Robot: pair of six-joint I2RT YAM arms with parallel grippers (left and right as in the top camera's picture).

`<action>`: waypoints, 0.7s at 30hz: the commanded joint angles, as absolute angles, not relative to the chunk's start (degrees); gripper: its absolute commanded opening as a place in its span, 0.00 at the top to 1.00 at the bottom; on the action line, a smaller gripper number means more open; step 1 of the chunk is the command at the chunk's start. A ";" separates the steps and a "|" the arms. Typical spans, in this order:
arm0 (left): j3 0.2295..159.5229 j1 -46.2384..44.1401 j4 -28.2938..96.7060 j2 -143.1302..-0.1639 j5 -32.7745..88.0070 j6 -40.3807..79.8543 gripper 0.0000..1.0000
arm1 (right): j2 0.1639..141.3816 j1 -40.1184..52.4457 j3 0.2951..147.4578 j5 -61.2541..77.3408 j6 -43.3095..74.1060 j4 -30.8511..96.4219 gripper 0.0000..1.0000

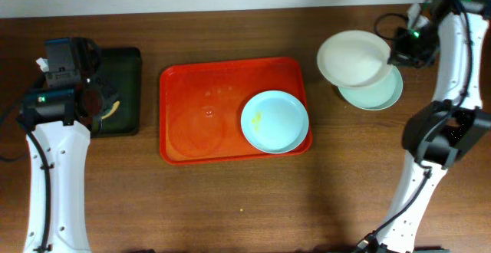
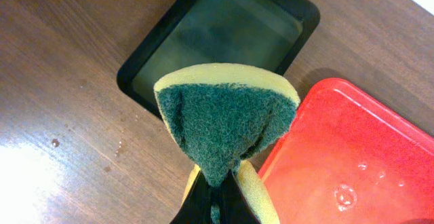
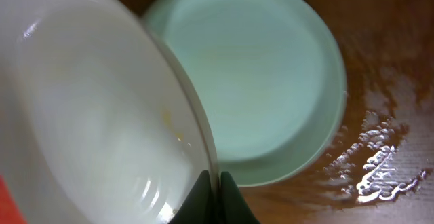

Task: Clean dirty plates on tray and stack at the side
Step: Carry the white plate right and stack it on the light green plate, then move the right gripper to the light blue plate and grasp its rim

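Observation:
The red tray (image 1: 192, 100) lies mid-table with the pale blue plate (image 1: 275, 121) on its right end, a yellow smudge on the plate. My right gripper (image 1: 396, 54) is shut on the rim of the cream-white plate (image 1: 353, 57) and holds it tilted above the pale green plate (image 1: 380, 96), which rests on the table at the right. In the right wrist view the cream-white plate (image 3: 88, 115) is pinched between the fingers (image 3: 217, 200) over the green plate (image 3: 264, 81). My left gripper (image 2: 217, 207) is shut on a yellow-green sponge (image 2: 224, 122) near the tray's left edge (image 2: 352, 163).
A dark green-black tub (image 1: 123, 84) stands left of the tray, also in the left wrist view (image 2: 224, 34). Water drops lie on the table by the green plate (image 3: 373, 163) and on the tray.

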State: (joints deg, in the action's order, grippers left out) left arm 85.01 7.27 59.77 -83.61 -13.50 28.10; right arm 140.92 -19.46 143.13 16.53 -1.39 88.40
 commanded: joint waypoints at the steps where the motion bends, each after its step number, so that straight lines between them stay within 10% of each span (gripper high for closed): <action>1: 85.10 7.40 59.22 -83.57 -12.84 27.38 1.00 | 140.03 -23.42 132.62 18.39 -1.02 84.03 0.96; 4: 85.10 7.40 59.22 -83.57 -12.86 27.38 1.00 | 140.03 -25.98 126.87 18.28 -1.02 80.16 0.93; 7: 85.10 7.40 59.09 -83.57 -12.86 27.38 1.00 | 139.85 -27.18 129.12 18.22 0.12 81.01 0.44; 18: 84.36 7.40 58.65 -83.66 -12.84 27.38 1.00 | 133.84 -12.84 154.69 18.70 4.12 97.34 0.36; 19: 84.36 7.40 58.65 -83.66 -12.84 27.38 1.00 | 133.32 -10.15 154.63 18.87 4.12 97.36 0.33; 20: 84.36 7.40 58.67 -83.66 -12.84 27.38 1.00 | 133.10 -5.78 153.95 18.63 3.73 97.34 0.01; 21: 84.36 7.40 58.74 -83.66 -12.84 27.38 1.00 | 133.12 -2.26 152.73 17.39 3.70 97.34 0.01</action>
